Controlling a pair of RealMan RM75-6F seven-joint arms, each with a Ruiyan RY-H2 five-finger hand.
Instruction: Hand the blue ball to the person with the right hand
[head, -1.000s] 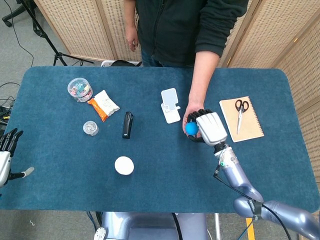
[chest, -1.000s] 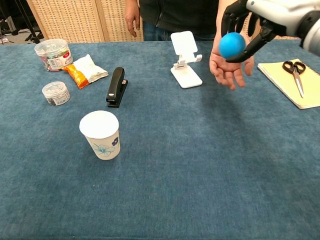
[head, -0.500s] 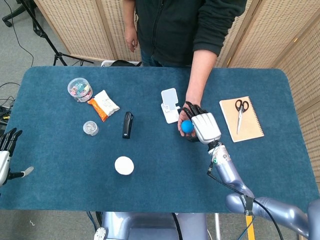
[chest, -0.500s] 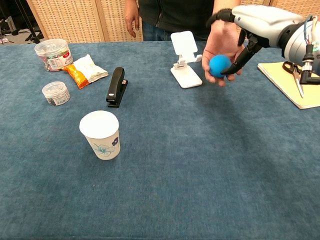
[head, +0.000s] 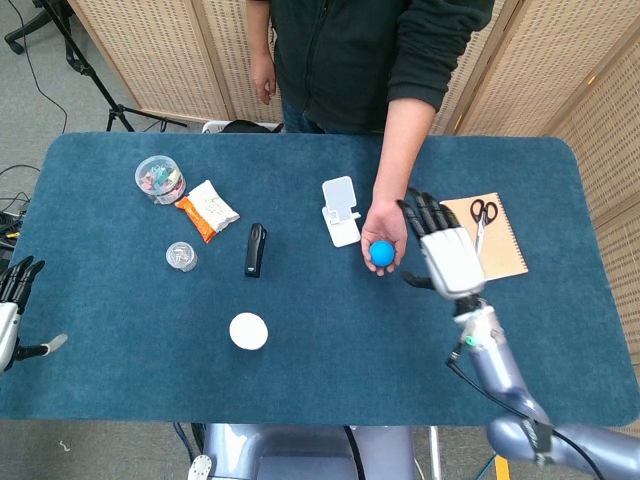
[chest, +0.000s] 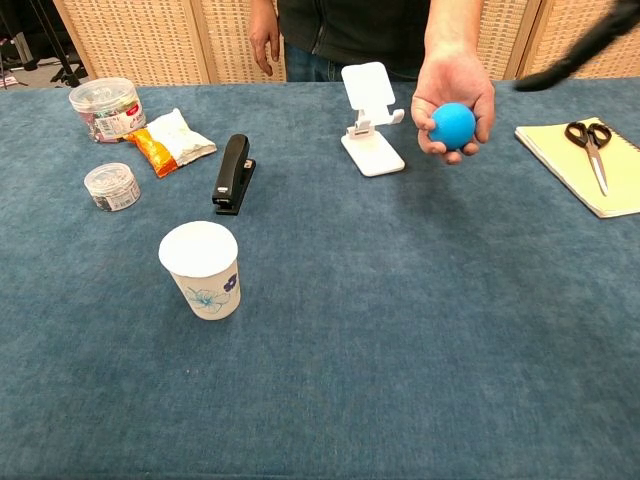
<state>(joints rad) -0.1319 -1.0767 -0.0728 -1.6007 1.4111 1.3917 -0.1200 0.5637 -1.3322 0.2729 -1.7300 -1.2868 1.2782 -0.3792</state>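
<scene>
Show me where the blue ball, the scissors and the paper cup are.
blue ball (chest: 453, 125), chest view, middle of the ball.
scissors (chest: 590, 143), chest view, at the pivot.
paper cup (chest: 203, 272), chest view, on its side wall.

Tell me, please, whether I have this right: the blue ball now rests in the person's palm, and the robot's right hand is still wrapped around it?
Not quite. The blue ball does rest in the person's palm, but the right hand has let go: the head view shows it beside the ball, fingers spread, holding nothing.
</scene>
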